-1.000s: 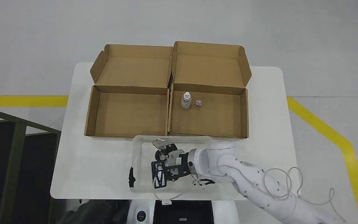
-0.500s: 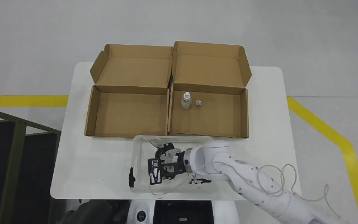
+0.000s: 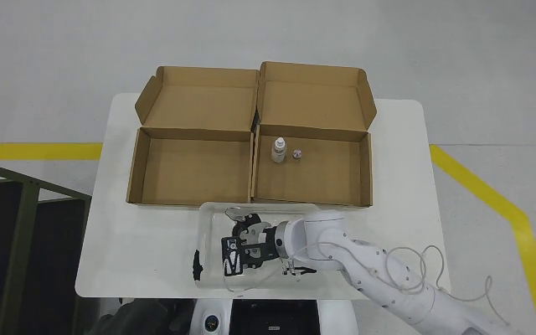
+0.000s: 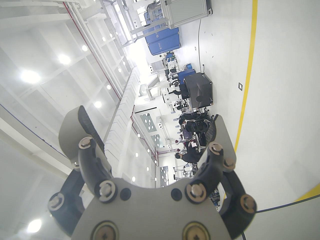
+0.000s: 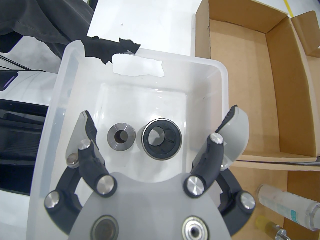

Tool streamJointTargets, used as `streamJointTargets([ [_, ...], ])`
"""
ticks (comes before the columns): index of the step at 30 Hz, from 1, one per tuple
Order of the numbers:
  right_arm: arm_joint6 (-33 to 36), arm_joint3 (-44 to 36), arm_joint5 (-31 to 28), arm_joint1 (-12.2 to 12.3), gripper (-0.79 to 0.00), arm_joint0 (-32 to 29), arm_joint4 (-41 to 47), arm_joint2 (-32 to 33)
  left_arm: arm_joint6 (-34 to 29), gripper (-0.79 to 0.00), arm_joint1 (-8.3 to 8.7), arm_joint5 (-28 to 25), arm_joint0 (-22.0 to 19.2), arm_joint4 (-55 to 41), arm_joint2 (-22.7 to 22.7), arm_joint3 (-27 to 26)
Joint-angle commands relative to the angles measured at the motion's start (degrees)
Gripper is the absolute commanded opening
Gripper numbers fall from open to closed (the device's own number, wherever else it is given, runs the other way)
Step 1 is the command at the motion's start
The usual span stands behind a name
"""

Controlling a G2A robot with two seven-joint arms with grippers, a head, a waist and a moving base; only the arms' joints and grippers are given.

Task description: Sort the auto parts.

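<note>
Two parts side by side mid-frame (bushing (image 5: 121, 136), sleeve (image 5: 161, 139)) could both be pinched by the wide-spread right gripper (image 5: 160, 119).

The bin (image 5: 187, 59) is translucent white with black tape (image 5: 110, 48), the bushing (image 5: 121, 136) silver, the ring (image 5: 178, 138) black, the cardboard boxes (image 3: 193, 167) plain brown.

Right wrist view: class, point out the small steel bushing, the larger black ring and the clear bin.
small steel bushing (image 5: 113, 138): right wrist view, metal face.
larger black ring (image 5: 146, 139): right wrist view, front face.
clear bin (image 5: 187, 59): right wrist view, far rim.
</note>
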Motion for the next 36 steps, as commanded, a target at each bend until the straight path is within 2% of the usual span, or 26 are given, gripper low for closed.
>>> streamJointTargets([
  [1,-1.0,-0.1,-0.1,0.0,0.000,-0.5,-0.3,0.0,0.0,0.000,0.00,0.0,0.0,0.0,0.0,0.0],
  [30,1.3,4.0,0.7,-0.4,0.000,-2.0,6.6,3.4,0.0,0.000,0.00,0.0,0.0,0.0,0.0,0.0],
  [36,1.1,5.1,1.4,-0.5,-0.086,-2.2,7.3,4.0,0.0,0.000,0.00,0.0,0.0,0.0,0.0,0.0],
])
